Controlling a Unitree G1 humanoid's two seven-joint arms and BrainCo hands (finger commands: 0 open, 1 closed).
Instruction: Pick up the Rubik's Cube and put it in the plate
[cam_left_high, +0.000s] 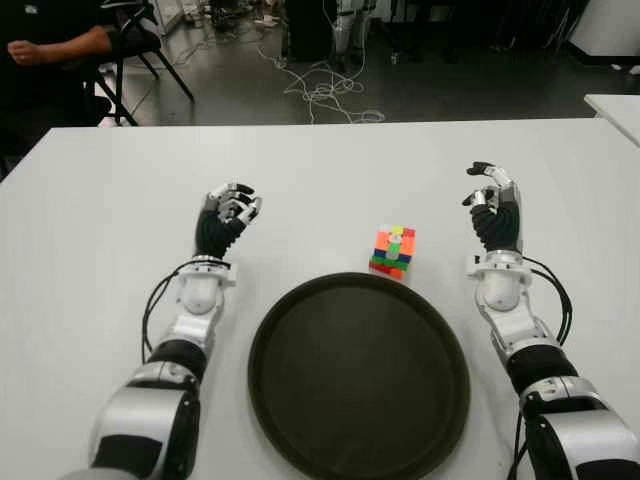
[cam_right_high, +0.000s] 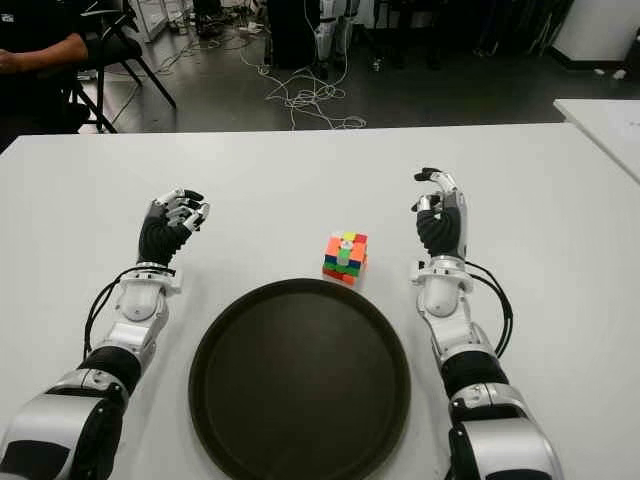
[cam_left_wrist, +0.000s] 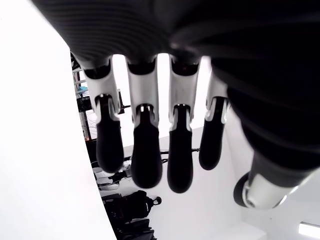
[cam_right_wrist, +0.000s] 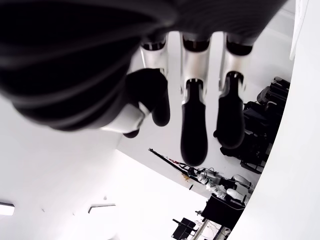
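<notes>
Bench (cam_left_high: 330, 170), white and broad, is seen from above by the robot's head camera. Near the bench's front edge a round dark plate (cam_left_high: 440, 400) is laid, bare inside. Just beyond the plate's far rim, slightly toward the right, the Rubik's Cube (cam_left_high: 394, 251) is set on the bench surface; whether it touches the rim cannot be told. It is gripped by nothing.

On the left of the plate the left hand (cam_left_high: 228, 215) is raised above the bench, fingers loosely curled inward and nothing held; in its own wrist view the fingers (cam_left_wrist: 145, 160) hang relaxed with no object between them. On the right of the cube the right hand (cam_left_high: 494, 205) is held upright, palm turned toward the cube, fingers partly bent and empty; its wrist view shows fingers (cam_right_wrist: 194, 125) and thumb apart with only the room behind them.

Judged from this layout, the pick-up has not yet begun. The right hand is the nearer one, and its palm faces the cube, so a sideways reach seems prepared. The cube's closeness to the plate suggests only a short carry would be needed.

At the bench's far left corner, a seated person's arm (cam_left_high: 60, 45) is visible.
</notes>
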